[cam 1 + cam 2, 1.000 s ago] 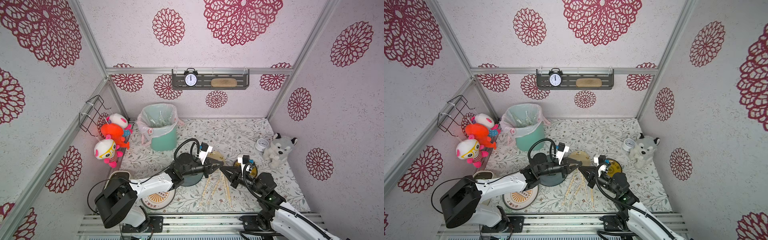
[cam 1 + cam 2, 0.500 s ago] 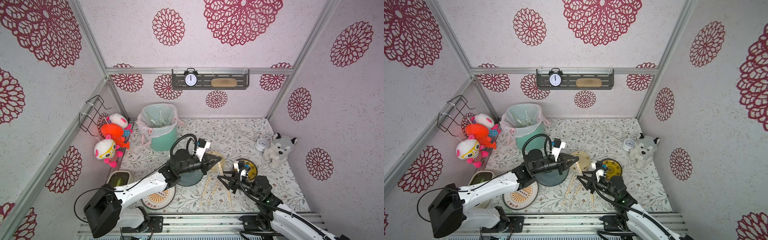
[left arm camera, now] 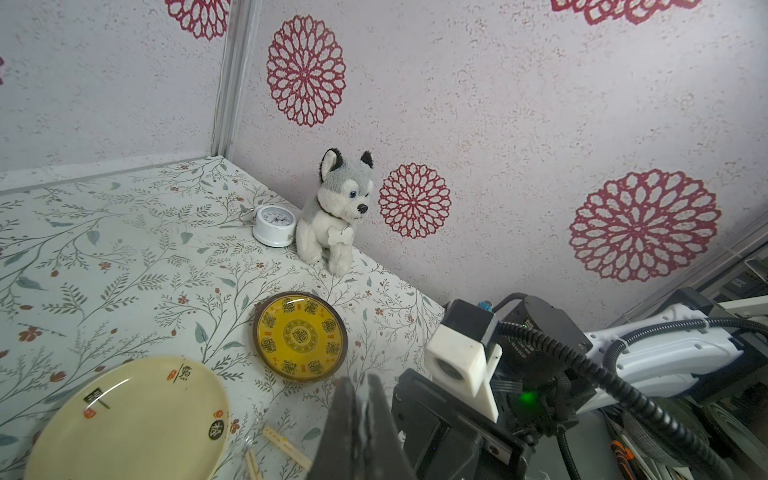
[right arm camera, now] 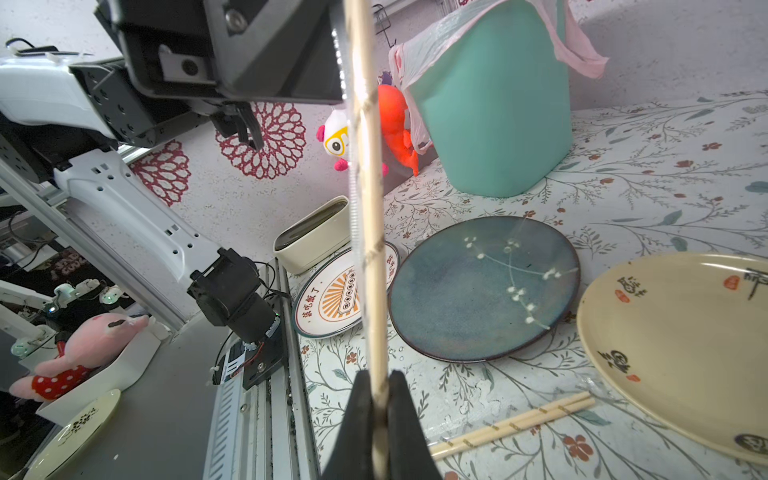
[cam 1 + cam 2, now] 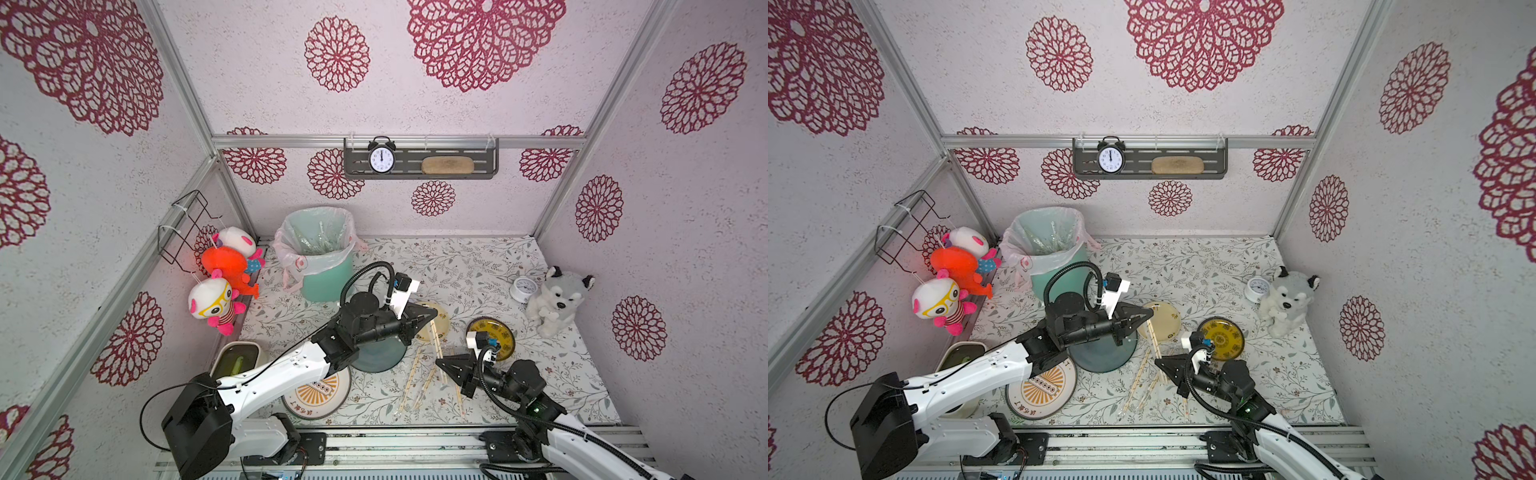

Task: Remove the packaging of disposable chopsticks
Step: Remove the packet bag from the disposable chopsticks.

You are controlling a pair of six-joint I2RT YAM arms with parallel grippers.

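A pair of disposable chopsticks (image 5: 437, 343) in its clear packaging (image 4: 353, 174) hangs stretched between my two grippers above the table. In both top views my left gripper (image 5: 436, 319) is at the far end, over the cream plate (image 5: 444, 328). It is shut, with a thin whitish strip of the packaging between its fingers (image 3: 347, 399). My right gripper (image 5: 437, 362) is shut on the near end of the pair (image 4: 376, 291). The same two grippers (image 5: 1152, 318) (image 5: 1156, 361) are apart, the left one higher and farther back. Several more chopsticks (image 5: 417, 380) lie loose on the table, one pair (image 4: 513, 424) inside a sleeve.
A green bin (image 5: 326, 274) with a pink liner stands at the back left. A blue plate (image 5: 382, 359), an orange-patterned plate (image 5: 316, 395) and a yellow plate (image 5: 500, 343) lie around the grippers. A husky plush (image 5: 557, 299) and small clock (image 5: 521, 289) sit right.
My right gripper drew back toward the front edge, opened briefly, and has shut again on the chopsticks. My left gripper rose slightly toward the back, staying shut.
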